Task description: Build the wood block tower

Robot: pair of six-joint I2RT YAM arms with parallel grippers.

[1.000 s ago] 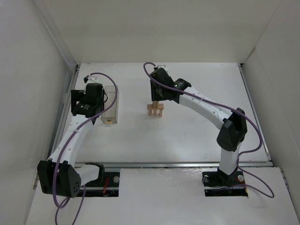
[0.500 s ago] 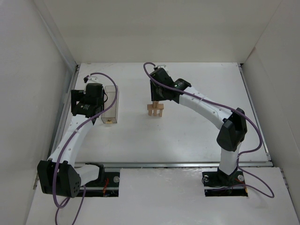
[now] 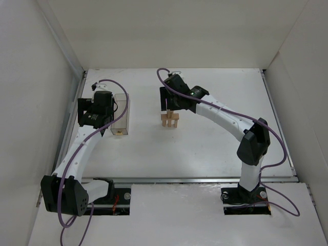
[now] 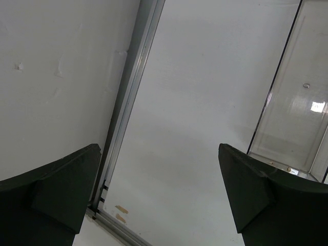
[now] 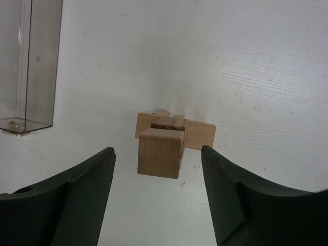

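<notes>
The tower point(image 3: 169, 121) of light-tan wood blocks stands mid-table, left of centre. In the right wrist view its top block point(image 5: 160, 152) rests on a crosspiece point(image 5: 199, 134) over lower pieces. My right gripper point(image 3: 168, 105) hangs directly above it, open; its fingers point(image 5: 87, 195) flank the top block with a gap on each side and touch nothing point(image 5: 158, 149). My left gripper point(image 3: 95, 117) stands wide open and empty over bare table point(image 4: 159, 147), near the left rail.
A clear plastic box point(image 3: 121, 114) stands between the left arm and the tower, with a small tan piece point(image 3: 119, 132) at its near end. A metal rail point(image 4: 128, 97) runs along the table's left edge. White walls enclose the table.
The right gripper's jaws have spread apart and let go of the top block, which stays on the tower. The left arm has not moved.
</notes>
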